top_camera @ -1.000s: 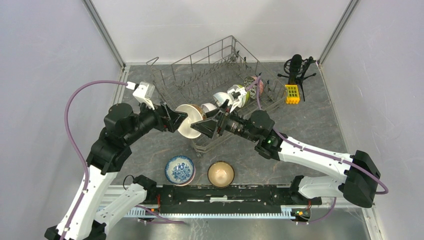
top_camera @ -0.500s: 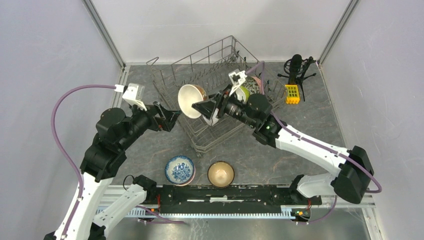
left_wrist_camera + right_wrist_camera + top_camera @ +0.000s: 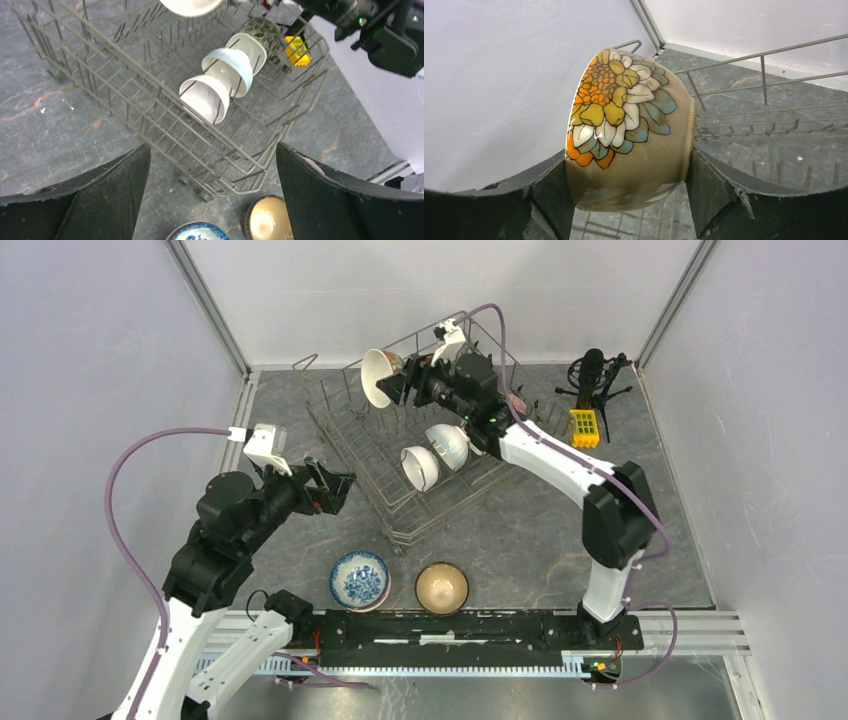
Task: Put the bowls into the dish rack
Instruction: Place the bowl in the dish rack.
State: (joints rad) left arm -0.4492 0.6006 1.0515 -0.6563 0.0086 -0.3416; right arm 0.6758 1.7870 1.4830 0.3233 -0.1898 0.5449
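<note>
My right gripper (image 3: 397, 387) is shut on a tan bowl with a painted flower (image 3: 629, 125), squeezing it between its rim and its foot. It holds that bowl (image 3: 376, 376) tilted on edge above the far left part of the grey wire dish rack (image 3: 350, 455). Two white bowls (image 3: 420, 468) (image 3: 448, 443) stand on edge between the tines. A speckled bowl (image 3: 260, 31) stands behind them. My left gripper (image 3: 335, 486) is wide open and empty beside the rack's near left side. On the table lie a blue-and-white bowl (image 3: 360, 580) and a tan bowl (image 3: 442, 587).
A black microphone on a small tripod (image 3: 594, 378) and a yellow block (image 3: 583, 427) stand right of the rack. Grey walls close in the table on three sides. The arms' base rail (image 3: 450, 625) runs along the near edge.
The flowered bowl passed from my left gripper to my right. The right arm carried it toward the rack's far left. My left gripper opened wide and drew back left.
</note>
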